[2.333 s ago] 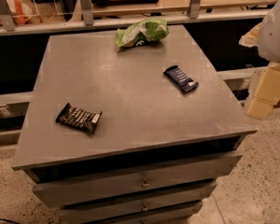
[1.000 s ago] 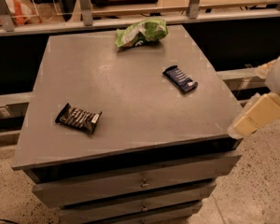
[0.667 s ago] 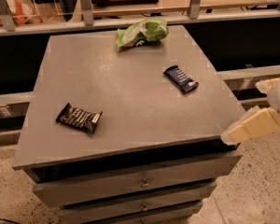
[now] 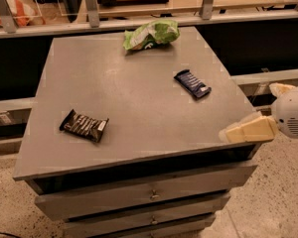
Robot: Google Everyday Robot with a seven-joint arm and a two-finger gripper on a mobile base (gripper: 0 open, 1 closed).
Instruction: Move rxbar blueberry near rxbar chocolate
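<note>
The rxbar blueberry (image 4: 192,83), a navy-blue bar with white lettering, lies flat on the right half of the grey cabinet top (image 4: 134,113). The rxbar chocolate (image 4: 84,125), a brown-black bar with pale stripes and a white end patch, lies near the front left. The two bars are far apart. My gripper (image 4: 246,130), cream with a white wrist, hovers at the cabinet's front right corner. It is in front of and to the right of the blueberry bar, touches neither bar and holds nothing.
A green and white snack bag (image 4: 150,33) lies at the back edge of the top. Drawers (image 4: 151,195) run below the front edge. A railing with posts (image 4: 91,4) stands behind the cabinet. Speckled floor (image 4: 283,197) lies to the right.
My gripper has dropped from beside the cabinet's right edge and swung left, now pointing at the front right corner. The bars and the bag have not moved.
</note>
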